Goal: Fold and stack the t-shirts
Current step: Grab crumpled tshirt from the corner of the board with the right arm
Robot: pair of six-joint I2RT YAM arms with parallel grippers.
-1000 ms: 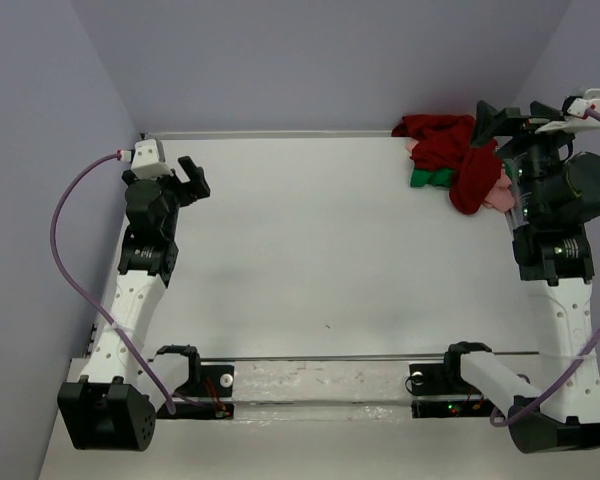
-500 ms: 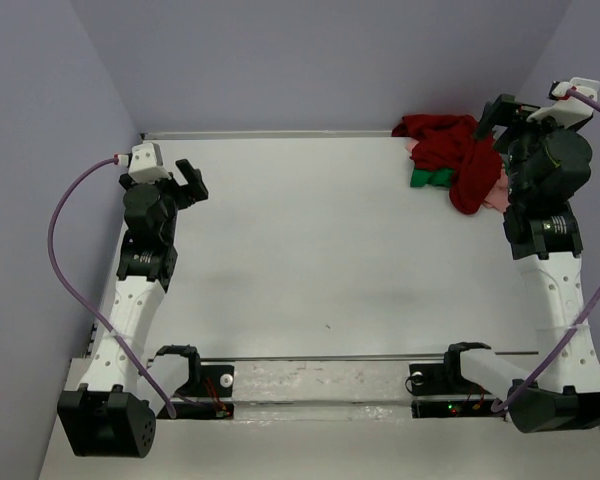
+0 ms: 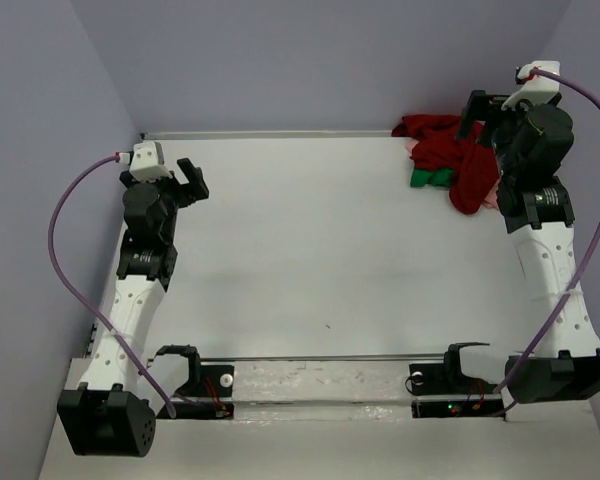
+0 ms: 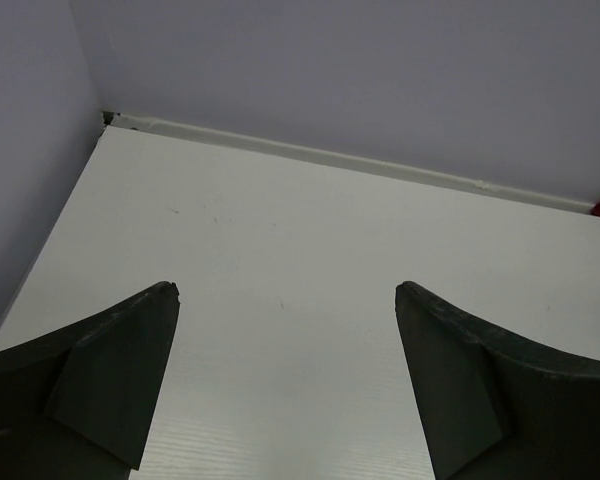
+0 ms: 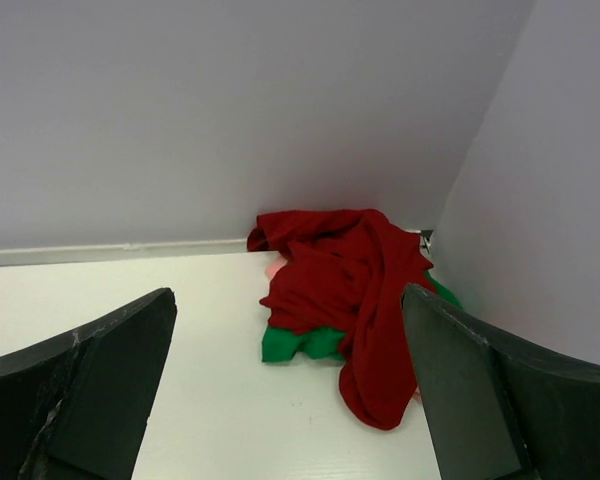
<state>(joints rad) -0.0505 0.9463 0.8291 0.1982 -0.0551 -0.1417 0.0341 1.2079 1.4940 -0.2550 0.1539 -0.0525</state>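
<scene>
White worktop [image 3: 330, 250] sat boxed by lilac walls [image 3: 330, 60]. Top view: t-shirts lay heaped, unfolded, in the far right corner, w/ the dark red shirt [image 3: 450, 150] draped over the green shirt [image 3: 427, 177] & pink shirt [image 3: 492, 198]. Right wrist cam showed the right gripper [image 5: 288, 295], fingers wide, holding nothing, facing the heap. Left gripper [image 4: 286, 290] was likewise wide at far left; its cam caught only a red sliver at the frame edge.

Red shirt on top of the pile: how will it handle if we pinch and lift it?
Likely floppy: the red shirt lies crumpled in soft folds, so it should drape and sag from one pinch. Probably light: the folds look thin. It lies over the green shirt and pink shirt, so lifting may drag those along.
</scene>
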